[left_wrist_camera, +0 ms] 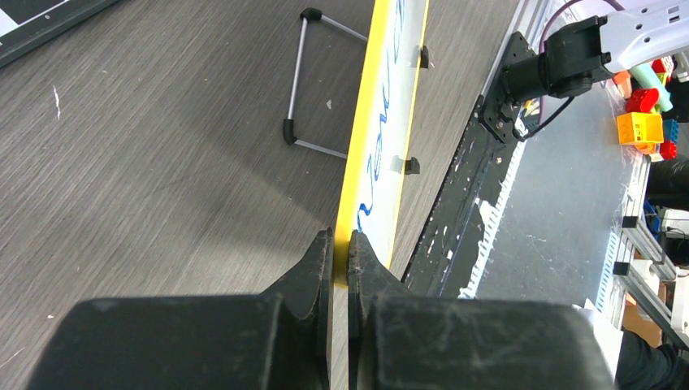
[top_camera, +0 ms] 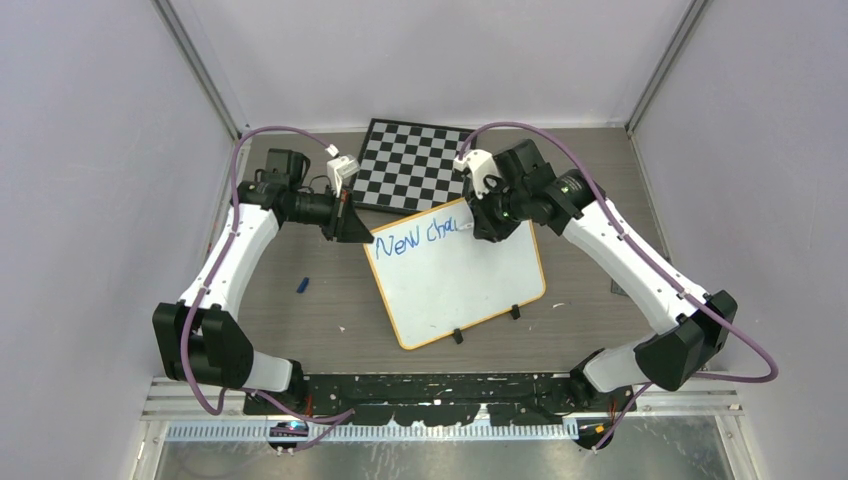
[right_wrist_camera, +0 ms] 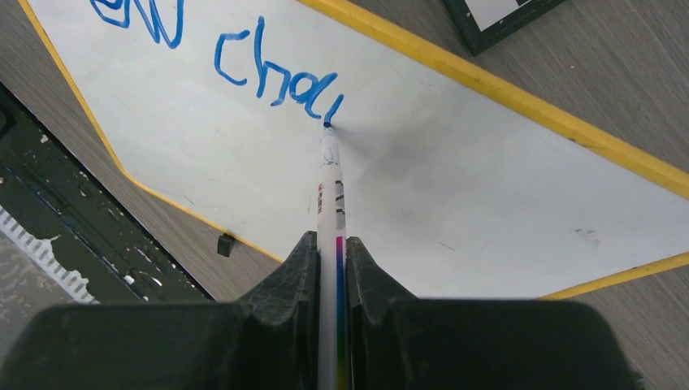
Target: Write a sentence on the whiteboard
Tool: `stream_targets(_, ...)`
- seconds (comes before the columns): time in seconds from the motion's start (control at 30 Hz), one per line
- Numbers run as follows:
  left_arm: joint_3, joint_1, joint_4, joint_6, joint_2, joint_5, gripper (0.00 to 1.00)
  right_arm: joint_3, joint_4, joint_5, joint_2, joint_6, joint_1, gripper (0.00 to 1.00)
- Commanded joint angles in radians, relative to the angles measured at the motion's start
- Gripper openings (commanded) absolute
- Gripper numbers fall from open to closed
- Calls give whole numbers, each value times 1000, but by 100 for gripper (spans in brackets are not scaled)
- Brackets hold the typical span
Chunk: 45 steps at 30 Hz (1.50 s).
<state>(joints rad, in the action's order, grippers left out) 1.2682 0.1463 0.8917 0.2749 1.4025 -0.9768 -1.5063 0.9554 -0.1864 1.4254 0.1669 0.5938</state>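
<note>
Right wrist view, nearest first: right hand (right_wrist_camera: 331,244) closed to a narrow gap on a slim white marker (right_wrist_camera: 328,191) with a rainbow stripe down its barrel. The marker sits straight between the jaws with its tip down on the white whiteboard (right_wrist_camera: 487,179) with the thin yellow-orange rim. The tip rests at the end of the blue lettering (right_wrist_camera: 272,77), which reads "New cha" plus one part-formed stroke.

Left wrist view: left hand (left_wrist_camera: 341,244) fully closed, pinching the board's rim at one corner.

Top view: whiteboard stands propped up at a slant, askew mid-desk on the grey wood-grain desk (top_camera: 300,330), with two small black clips (top_camera: 457,335) on its near edge. Left hand is at the far-left corner, right hand over the far edge. A small blue piece (top_camera: 302,285) lies on the desk to the left, well apart; cannot tell what it is. The black-and-white checkered chessboard (top_camera: 415,165) sits just beyond the board.

Judgement: sentence barely begun, second word in progress.

Risks from here:
- Board held at one corner only; sideways pen pressure could pivot it and skew the line.
- Marker could slide in the jaws under downward load, breaking or thinning strokes.
- Text runs close to the far rim; drift upward puts the tip off the board.
- Right hand crossing wet ink would smear it.
</note>
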Motion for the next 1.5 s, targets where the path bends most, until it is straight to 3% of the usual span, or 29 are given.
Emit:
stream_targets(0.0, -3, 33, 23, 36, 19, 38, 0, 26, -40, 10, -41, -5, -5, 0)
stream_targets(0.57, -6, 34, 23, 37, 14, 41, 0, -71, -47, 38, 11, 8, -16, 0)
stream_targets(1.47, -7, 35, 22, 36, 18, 41, 0, 14, -15, -13, -43, -10, -35, 0)
